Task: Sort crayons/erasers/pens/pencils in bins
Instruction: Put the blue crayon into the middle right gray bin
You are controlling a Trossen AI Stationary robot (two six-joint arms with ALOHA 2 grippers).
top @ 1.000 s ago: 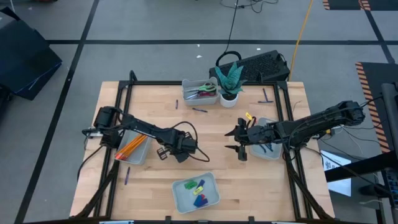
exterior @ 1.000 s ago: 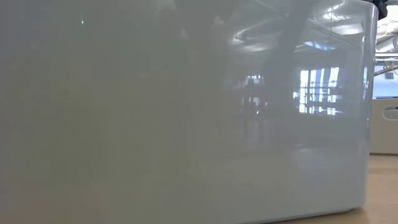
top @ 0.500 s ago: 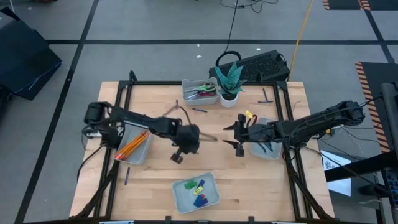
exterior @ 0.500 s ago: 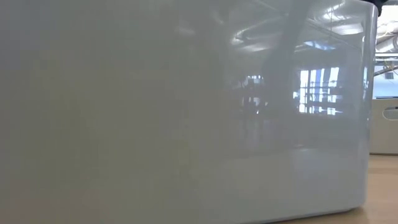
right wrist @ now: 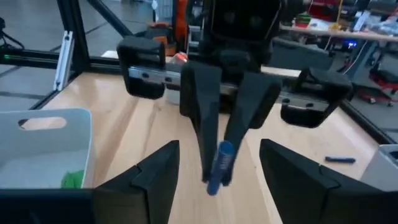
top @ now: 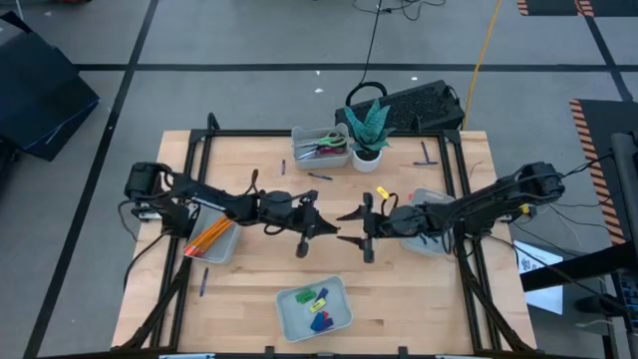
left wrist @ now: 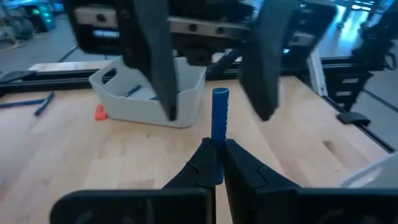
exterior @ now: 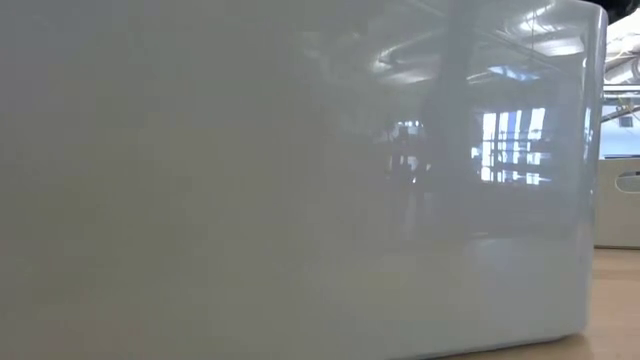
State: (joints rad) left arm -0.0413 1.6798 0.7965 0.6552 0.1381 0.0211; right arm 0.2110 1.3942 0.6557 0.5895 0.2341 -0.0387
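The left pincer (left wrist: 216,163) is clamping a blue pen (left wrist: 219,124) by its lower end, leaving the free end pointing straight at the right pincer (right wrist: 214,177), which judging by the pose is there to receive it. The right pincer is standing with its fingers (right wrist: 155,180) wide apart on either side of the pen's tip, not yet touching it. From above, the two pincers are meeting nose to nose at the middle of the surface (top: 249,269), a handover that would let the pen cross to the right arm's side.

The pen is a straight, round stick. The surface is pale wood with fine grain. Beyond the right pincer, a light-grey pen bin (left wrist: 146,93) with rounded corners and a handle slot is holding other dark pens. Nearer the front edge, the eraser bin (top: 314,306) is holding chunky coloured blocks. At the left, the pencil bin (top: 214,239) is holding thin orange pencils (top: 209,235).
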